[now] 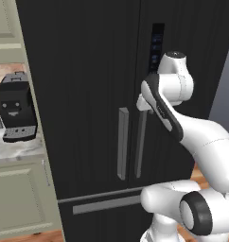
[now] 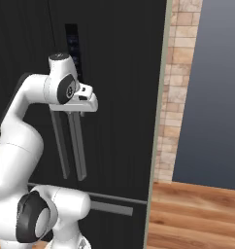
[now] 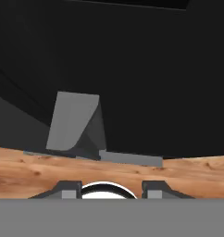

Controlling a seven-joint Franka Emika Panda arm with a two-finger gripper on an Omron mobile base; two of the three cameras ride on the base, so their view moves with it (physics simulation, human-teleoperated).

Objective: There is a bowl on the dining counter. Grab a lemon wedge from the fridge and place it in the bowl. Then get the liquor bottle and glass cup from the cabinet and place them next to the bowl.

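Up at the fridge [image 1: 88, 71], the tool [image 2: 75, 115] is sitting at the top of the right-hand one of two grey vertical handles [image 2: 76, 146] — whether it is clenching that handle I cannot tell. Both doors are standing closed, with one drawer handle [image 1: 107, 203] below. One black coffee machine [image 1: 14, 106] is resting on the worktop [image 1: 17, 149] — left of the fridge.

no readable text, fridge [image 1: 88, 71] panel illegible
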